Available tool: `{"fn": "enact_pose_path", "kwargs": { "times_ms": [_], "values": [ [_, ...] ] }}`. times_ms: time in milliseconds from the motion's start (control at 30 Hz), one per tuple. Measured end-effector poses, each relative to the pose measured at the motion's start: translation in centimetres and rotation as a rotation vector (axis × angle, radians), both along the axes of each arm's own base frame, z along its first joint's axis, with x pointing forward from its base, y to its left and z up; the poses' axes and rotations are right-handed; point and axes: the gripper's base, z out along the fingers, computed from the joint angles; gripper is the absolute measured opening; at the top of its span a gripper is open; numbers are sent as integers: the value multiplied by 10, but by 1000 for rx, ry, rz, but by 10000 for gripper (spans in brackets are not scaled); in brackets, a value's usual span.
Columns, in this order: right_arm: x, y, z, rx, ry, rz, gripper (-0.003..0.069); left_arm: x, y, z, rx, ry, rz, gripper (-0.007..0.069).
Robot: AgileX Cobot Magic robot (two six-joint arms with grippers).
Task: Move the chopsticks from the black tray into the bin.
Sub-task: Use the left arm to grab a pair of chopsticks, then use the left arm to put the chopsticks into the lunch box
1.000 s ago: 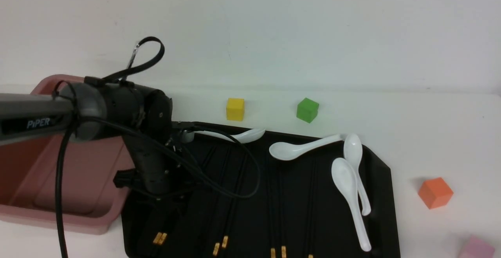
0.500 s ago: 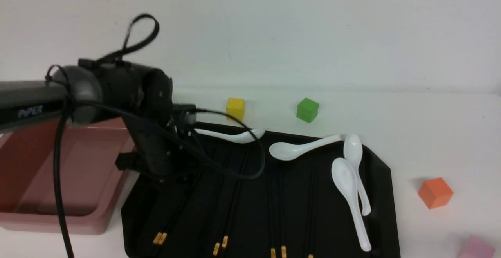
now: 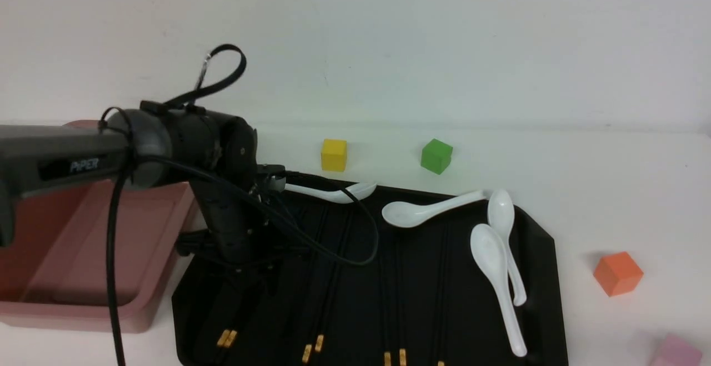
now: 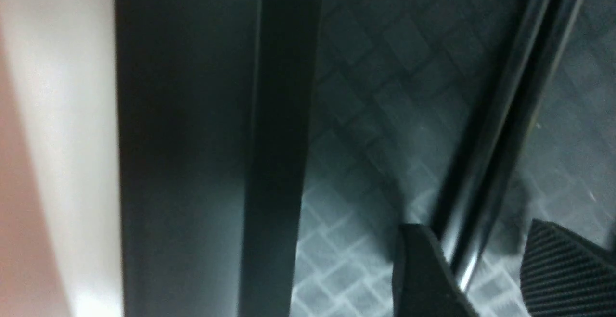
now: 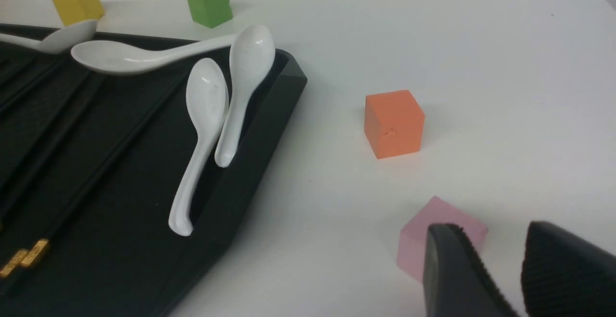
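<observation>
Lowered and shifted rightward in the front view since half a second earlier: left arm (image 3: 236, 188), along with its looping cable (image 3: 114, 244).

Readable on left arm: "PiPER" (image 3: 84, 164), in light letters on a dark patch.

Set at left gripper (image 4: 486, 245): jaws partly open, with a pair of chopsticks (image 4: 498, 144) running between the fingers in the left wrist view. Not pinched; cannot tell whether touched by either finger. Positioned low over the left part of the tray (image 3: 539, 277), near the bin (image 3: 161, 277).

Set at right gripper (image 5: 495, 245): jaws apart, with part of a pink block (image 5: 442, 235) visible beyond the fingers.

Located in the tray: all visible chopsticks, black and laid lengthwise, with gold bands (image 3: 226, 338) toward the near side. Partly hidden under left arm: far ends of the leftmost pair.

Also in the tray: white spoons (image 3: 408, 214), two along the far side and two near the right side. Partly covered by left arm: the spoon farthest left.

Placed left of the tray: reddish-pink bin, crossed overhead by left arm. Placed beyond the tray: yellow block (image 3: 334, 155) and green block (image 3: 436, 156). Placed right of the tray: orange block (image 3: 618, 274) and pink block.
</observation>
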Motion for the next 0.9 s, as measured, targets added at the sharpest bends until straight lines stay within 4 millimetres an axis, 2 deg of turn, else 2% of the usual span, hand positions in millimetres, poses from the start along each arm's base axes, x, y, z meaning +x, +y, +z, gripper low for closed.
{"fn": "enact_pose_path", "kwargs": {
  "times_ms": [133, 267, 400, 533, 733, 767, 800, 833, 867, 900],
  "values": [
    [0, 0, 0, 0, 0, 0, 239, 2, 0, -3, 9, -9, -6, 255],
    [0, 0, 0, 0, 0, 0, 239, 3, 1, -3, 19, -20, -8, 104],
    [0, 0, 0, 0, 0, 0, 239, 4, 1, -3, 14, -21, 7, 101],
    [0, 0, 0, 0, 0, 0, 239, -3, 2, 13, 1, -11, 21, 101],
    [0, 0, 0, 0, 0, 0, 239, -25, 13, 102, -94, -177, 60, 101],
    [0, 0, 0, 0, 0, 0, 239, -32, 26, 131, -113, -241, 86, 101],
    [0, 0, 0, 0, 0, 0, 239, -35, 36, 145, -115, -279, 103, 101],
    [0, 0, 0, 0, 0, 0, 239, -37, 55, 159, -106, -317, 146, 101],
    [0, 0, 0, 0, 0, 0, 239, -37, 64, 163, -99, -329, 169, 101],
    [0, 0, 0, 0, 0, 0, 239, -38, 82, 169, -78, -341, 209, 101]
  ]
}}
